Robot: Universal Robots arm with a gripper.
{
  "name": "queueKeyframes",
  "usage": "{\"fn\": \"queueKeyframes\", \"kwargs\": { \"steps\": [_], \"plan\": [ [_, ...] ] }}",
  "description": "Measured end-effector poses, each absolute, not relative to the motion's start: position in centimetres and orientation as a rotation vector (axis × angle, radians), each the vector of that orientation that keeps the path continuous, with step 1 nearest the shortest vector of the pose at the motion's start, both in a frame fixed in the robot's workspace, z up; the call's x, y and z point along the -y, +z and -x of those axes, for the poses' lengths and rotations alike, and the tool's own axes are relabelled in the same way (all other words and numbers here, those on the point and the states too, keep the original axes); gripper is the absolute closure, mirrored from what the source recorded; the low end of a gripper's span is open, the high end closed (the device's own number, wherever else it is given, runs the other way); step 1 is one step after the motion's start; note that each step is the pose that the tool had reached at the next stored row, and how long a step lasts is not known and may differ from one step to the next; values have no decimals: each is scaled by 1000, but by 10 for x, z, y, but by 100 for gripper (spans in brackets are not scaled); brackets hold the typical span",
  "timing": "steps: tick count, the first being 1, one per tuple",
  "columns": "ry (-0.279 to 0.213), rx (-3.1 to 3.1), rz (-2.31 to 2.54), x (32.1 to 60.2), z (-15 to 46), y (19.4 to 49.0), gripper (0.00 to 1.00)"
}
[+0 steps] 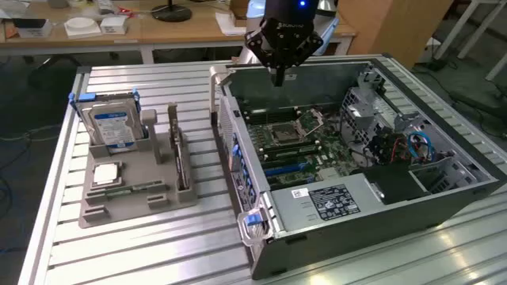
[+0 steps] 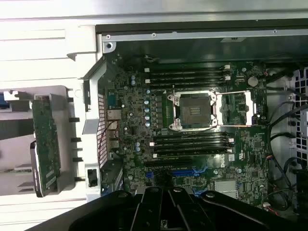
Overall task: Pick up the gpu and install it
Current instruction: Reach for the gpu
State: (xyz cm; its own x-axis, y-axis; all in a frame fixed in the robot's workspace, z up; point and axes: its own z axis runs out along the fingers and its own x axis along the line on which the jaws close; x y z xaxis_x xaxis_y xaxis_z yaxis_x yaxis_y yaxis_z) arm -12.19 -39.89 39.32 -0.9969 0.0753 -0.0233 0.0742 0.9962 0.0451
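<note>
The gpu (image 1: pixel 179 151) is a thin green card standing on edge in a slot of the grey holder (image 1: pixel 142 178), at the exterior view's left of the open computer case (image 1: pixel 357 208). The wrist view shows the gpu (image 2: pixel 45 144) edge-on beside the case wall. My gripper (image 1: pixel 279 78) hangs over the far end of the case, above the motherboard (image 1: pixel 305 142), apart from the gpu. Its fingers (image 2: pixel 162 204) are shut together with nothing between them. Below it lie the motherboard (image 2: pixel 192 120) and a blue expansion slot (image 2: pixel 185 172).
A silver hard drive (image 1: pixel 111 123) with a blue-white label stands at the back of the holder. A small chip (image 1: pixel 105 173) and a memory stick (image 1: pixel 119 193) lie in its front pockets. Cables (image 1: pixel 412 145) and a drive cage crowd the case's far side.
</note>
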Motion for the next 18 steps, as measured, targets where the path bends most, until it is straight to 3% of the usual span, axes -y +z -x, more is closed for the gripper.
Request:
{"fn": "queueKeyframes", "kwargs": {
  "steps": [18],
  "plan": [
    [69, -3114, -117, 399, 147, 393, 90]
  ]
}}
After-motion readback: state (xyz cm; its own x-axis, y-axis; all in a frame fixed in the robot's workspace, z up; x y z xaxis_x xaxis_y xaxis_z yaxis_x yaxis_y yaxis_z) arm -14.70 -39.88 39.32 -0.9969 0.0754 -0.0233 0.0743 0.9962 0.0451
